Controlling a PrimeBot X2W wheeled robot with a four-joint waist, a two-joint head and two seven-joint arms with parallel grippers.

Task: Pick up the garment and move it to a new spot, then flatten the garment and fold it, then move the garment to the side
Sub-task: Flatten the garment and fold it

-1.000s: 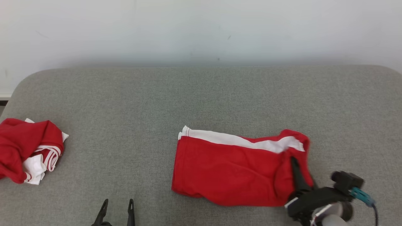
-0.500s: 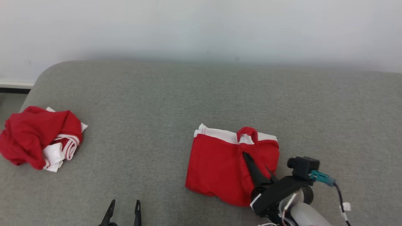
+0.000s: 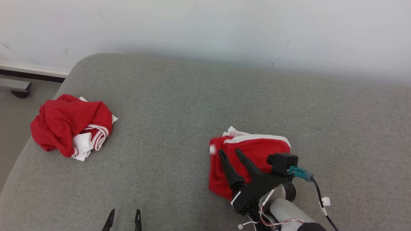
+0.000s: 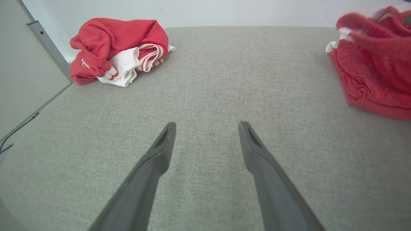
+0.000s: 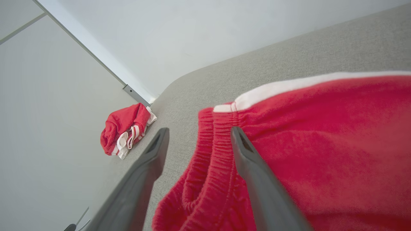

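Found the red shorts [image 3: 257,148] bunched in a folded heap on the grey fabric-covered worktop [image 3: 179,106], right of centre in the head view, with a white stripe [image 3: 257,138] along the far edge. Saw the right claw [image 3: 229,151] poised over their near-left part, its two dark fingers spread apart and gripping nothing. Spotted the left claw [image 3: 123,220] at the bottom edge of the same view, likewise spread wide and empty. Placed it over bare grey fabric, well apart from the shorts. Noted a second red-and-white garment [image 3: 70,128] crumpled near the worktop's far-left corner, well apart from both claws.

Got from the right wrist view what the head view hid: the ribbed elastic waistband [image 5: 212,150] of the shorts lying between that claw's fingers. Saw one finger [image 5: 151,160] over grey fabric and the other over red cloth, contact impossible to judge.

Caught in the left wrist view the shorts' edge at far right, its top part blurred, and a metal rail [image 4: 48,48] just beside the crumpled garment.

Picked out in the head view a black camera [image 3: 282,161] on the right wrist with a teal plug [image 3: 300,173]. Noticed a small white tag [image 3: 325,202] on its cable, too small to read.
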